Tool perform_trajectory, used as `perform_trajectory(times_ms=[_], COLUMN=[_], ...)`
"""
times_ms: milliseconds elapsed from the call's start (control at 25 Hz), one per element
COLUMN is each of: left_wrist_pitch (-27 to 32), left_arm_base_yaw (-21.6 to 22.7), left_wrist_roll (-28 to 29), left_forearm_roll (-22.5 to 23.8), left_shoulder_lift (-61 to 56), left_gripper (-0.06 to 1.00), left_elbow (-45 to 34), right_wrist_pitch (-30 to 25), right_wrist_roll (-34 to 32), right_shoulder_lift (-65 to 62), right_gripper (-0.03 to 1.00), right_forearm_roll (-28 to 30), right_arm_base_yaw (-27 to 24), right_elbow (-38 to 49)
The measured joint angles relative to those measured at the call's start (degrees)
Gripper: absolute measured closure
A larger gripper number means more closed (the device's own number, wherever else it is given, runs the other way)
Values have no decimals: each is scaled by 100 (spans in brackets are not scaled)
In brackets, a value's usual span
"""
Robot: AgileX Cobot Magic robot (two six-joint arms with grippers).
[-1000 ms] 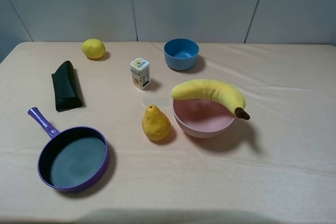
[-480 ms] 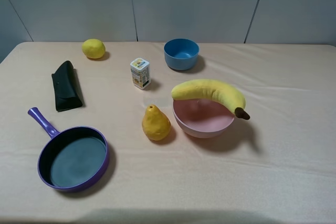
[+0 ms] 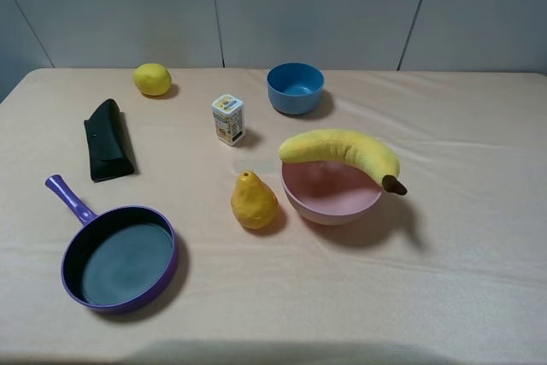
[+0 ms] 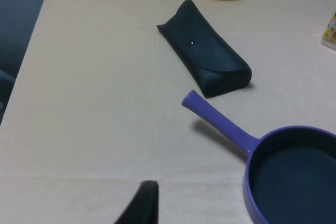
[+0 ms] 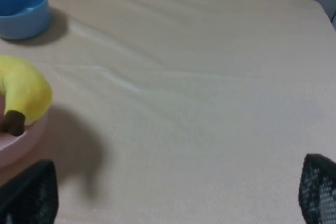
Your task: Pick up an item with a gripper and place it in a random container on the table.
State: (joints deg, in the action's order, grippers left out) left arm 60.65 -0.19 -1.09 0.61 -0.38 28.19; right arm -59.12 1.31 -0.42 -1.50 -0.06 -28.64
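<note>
The long yellow banana [image 3: 342, 150] lies across the top of the pale pink bowl [image 3: 329, 211] on the beige cloth table [image 3: 461, 254], its brown stem tip poking out over the bowl's right rim. The right wrist view shows the banana's stem end [image 5: 23, 90] resting on the bowl's rim [image 5: 21, 142]. My right gripper [image 5: 170, 192] is open and empty, its two fingers wide apart, well to the right of the bowl. Of my left gripper only one dark finger [image 4: 144, 203] shows, over bare cloth near the pan handle. Neither gripper shows in the exterior view.
A yellow pear [image 3: 254, 201] stands just left of the pink bowl. A blue bowl [image 3: 295, 88], a small carton [image 3: 228, 119] and a lemon [image 3: 152, 79] sit farther back. A black case [image 3: 108, 139] and a purple frying pan [image 3: 120, 256] lie on the left.
</note>
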Motion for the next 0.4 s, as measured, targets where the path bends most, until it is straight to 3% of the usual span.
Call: perform_trajectory(times_ms=[400], left_wrist_pitch=[0], left_arm_base_yaw=[0], left_wrist_roll=[0], left_forearm_roll=[0], left_shoulder_lift=[0], left_gripper=[-2], left_elbow=[0], right_wrist_pitch=[0], right_wrist_roll=[0], right_shoulder_lift=[0], right_gripper=[27], right_forearm_roll=[0], right_arm_base_yaw=[0], right_elbow=[0])
